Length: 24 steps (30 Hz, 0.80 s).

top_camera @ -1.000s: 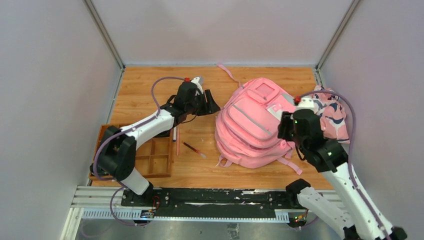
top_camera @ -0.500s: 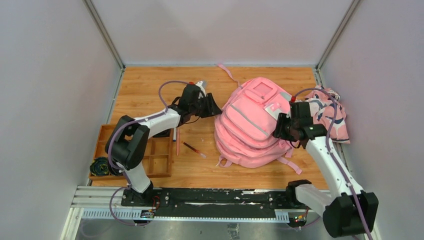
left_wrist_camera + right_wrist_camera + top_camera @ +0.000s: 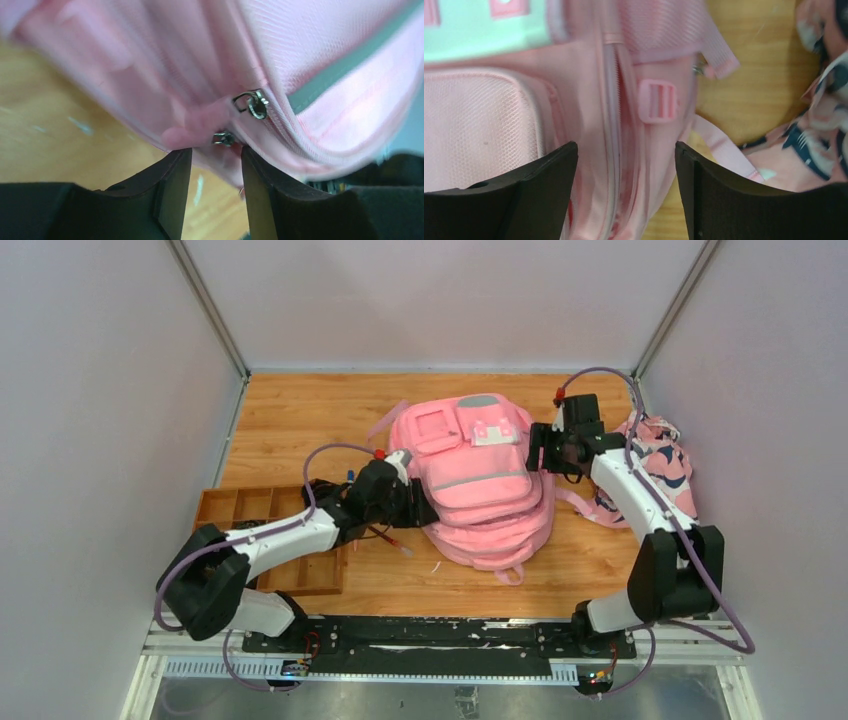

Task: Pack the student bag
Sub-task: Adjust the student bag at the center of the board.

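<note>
The student bag (image 3: 478,485), a large pink backpack with grey trim and a square patch, lies front up in the middle of the table. My left gripper (image 3: 416,508) is at its near left edge. In the left wrist view the gripper (image 3: 215,150) is open, its tips against the pink fabric (image 3: 320,45) just below two metal zipper pulls (image 3: 255,104). My right gripper (image 3: 537,450) is at the bag's far right side. In the right wrist view it (image 3: 625,145) is wide open, straddling the side zipper (image 3: 613,125) next to a pink buckle (image 3: 658,101).
A wooden compartment tray (image 3: 262,508) sits at the left front, partly under the left arm. A red pen (image 3: 396,543) lies beside the bag's near left corner. A pink cloth with a navy-white pattern (image 3: 668,465) lies at the right edge, also seen in the right wrist view (image 3: 819,125).
The bag has turned and slid toward the left. My left gripper has come down to its near left edge. My right gripper has moved to its far right side.
</note>
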Tool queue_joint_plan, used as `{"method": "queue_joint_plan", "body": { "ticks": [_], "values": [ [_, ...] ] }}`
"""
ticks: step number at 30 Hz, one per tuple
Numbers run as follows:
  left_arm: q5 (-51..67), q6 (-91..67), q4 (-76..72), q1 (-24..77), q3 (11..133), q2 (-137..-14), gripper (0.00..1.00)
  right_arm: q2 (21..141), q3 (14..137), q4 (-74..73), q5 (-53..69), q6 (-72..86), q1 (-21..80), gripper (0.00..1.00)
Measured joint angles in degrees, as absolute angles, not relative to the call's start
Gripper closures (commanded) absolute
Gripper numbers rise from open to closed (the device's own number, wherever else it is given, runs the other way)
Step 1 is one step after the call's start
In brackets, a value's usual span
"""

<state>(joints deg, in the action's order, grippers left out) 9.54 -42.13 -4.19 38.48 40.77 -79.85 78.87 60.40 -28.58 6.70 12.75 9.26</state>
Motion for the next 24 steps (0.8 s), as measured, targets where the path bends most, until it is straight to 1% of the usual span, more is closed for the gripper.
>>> {"method": "queue_joint_plan", "body": {
  "ticks": [4, 7, 10, 12, 16, 19, 21, 24],
  "values": [
    [11.25, -43.35, -1.50, 46.26, 38.83, -74.87, 0.49, 85.67, 69.19, -28.10, 5.08, 11.33, 9.58, 0.23],
    [11.46, -41.78, 2.96, 48.36, 39.88, -70.37, 0.47, 87.29, 73.06, -28.34, 5.32, 10.85, 10.41, 0.22],
    [7.90, -38.33, 9.30, 48.29, 42.92, -65.32, 0.46, 85.49, 74.17, -28.77, 5.34, 10.68, 10.87, 0.21],
    [4.75, -36.12, 12.40, 48.21, 45.10, -63.11, 0.44, 83.15, 74.02, -29.32, 5.34, 10.81, 10.98, 0.22],
    [-0.01, -33.12, 16.62, 48.07, 48.60, -62.61, 0.43, 73.36, 69.45, -29.56, 5.02, 12.36, 12.25, 0.23],
    [-1.80, -32.49, 18.46, 47.75, 49.54, -64.05, 0.41, 64.25, 63.68, -29.78, 3.29, 14.59, 18.20, 0.27],
    [-2.52, -32.51, 19.44, 47.64, 49.71, -65.23, 0.41, 58.43, 59.44, -30.11, 0.99, 17.39, 26.04, 0.31],
    [-3.09, -33.52, 20.34, 46.92, 49.71, -65.78, 0.42, 52.66, 54.52, -31.05, -3.95, 22.39, 39.44, 0.34]
  ]
}}
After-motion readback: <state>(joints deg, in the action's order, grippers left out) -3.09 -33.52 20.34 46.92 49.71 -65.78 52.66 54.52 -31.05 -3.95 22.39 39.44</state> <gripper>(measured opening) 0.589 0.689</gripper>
